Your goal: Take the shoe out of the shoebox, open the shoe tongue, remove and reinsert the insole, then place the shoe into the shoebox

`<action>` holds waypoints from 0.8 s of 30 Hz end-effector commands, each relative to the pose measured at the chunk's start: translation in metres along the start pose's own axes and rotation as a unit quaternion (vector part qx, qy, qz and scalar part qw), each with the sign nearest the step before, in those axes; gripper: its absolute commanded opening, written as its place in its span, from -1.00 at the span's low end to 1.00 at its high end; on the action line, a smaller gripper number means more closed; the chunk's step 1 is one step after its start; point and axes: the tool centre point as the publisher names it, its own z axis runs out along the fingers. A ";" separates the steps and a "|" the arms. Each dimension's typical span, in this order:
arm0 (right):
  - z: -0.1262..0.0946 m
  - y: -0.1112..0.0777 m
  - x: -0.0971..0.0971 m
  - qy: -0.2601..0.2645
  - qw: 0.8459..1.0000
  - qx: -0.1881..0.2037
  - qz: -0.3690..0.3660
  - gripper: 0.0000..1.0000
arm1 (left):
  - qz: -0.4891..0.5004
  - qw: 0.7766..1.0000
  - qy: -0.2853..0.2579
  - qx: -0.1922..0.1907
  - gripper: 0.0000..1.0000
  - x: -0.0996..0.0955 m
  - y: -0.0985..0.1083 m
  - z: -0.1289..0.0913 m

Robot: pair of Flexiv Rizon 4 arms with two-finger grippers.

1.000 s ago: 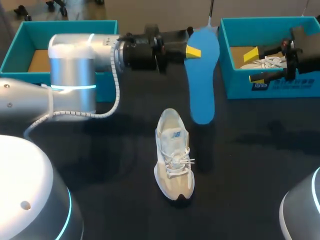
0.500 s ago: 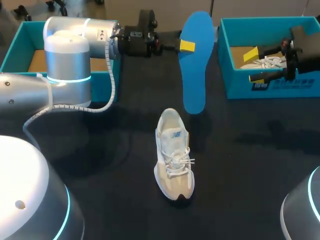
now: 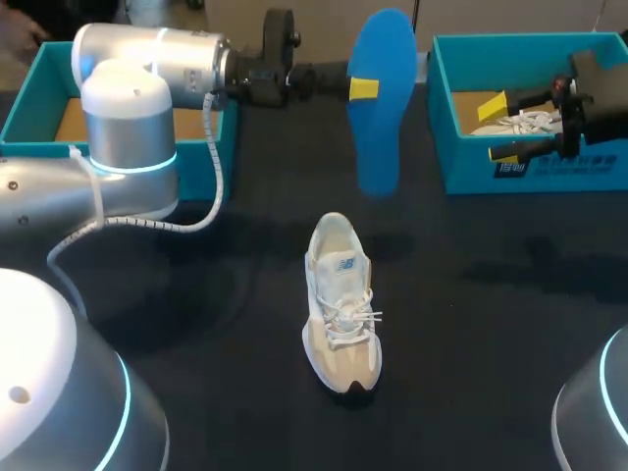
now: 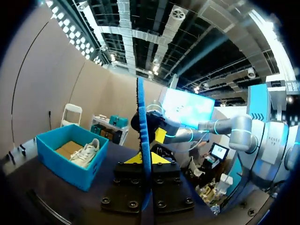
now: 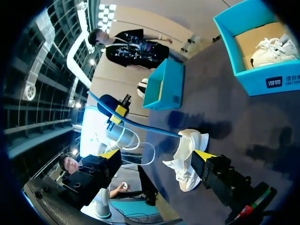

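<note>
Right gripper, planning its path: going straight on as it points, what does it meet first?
Probably the shoe on the table, between the right gripper's fingers; the insole crosses close by, depth unclear.

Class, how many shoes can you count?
2: a beige shoe on the table, a white shoe inside the right shoebox. The left arm hides part of the left shoebox, possibly another.

Shoe [image 3: 341, 304] lies in the middle of the bench [image 3: 491, 324], toe toward me. Insole [image 3: 378, 98] hangs in the air behind it, clamped in my left hand [image 3: 359, 89], which comes in from the left. Left box [image 3: 29, 108] is at the far left and right box [image 3: 461, 167] at the far right, with second shoe [image 3: 518, 123] inside. My right hand [image 3: 498, 129] is over that box's front wall, fingers apart.
</note>
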 end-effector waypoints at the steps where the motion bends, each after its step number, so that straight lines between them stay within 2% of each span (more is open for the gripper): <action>1: 0.002 0.001 0.000 0.000 1.000 0.000 0.000 1.00 | 0.424 0.903 -0.034 -0.053 -1.00 0.003 -0.005 -0.002; 3: 0.002 0.001 0.000 0.000 1.000 0.000 0.000 1.00 | 0.435 0.899 -0.037 -0.042 -1.00 0.003 -0.008 -0.001; 24: 0.002 0.001 0.000 0.000 1.000 0.000 0.000 1.00 | 0.435 0.899 -0.037 -0.042 -1.00 0.003 -0.008 -0.001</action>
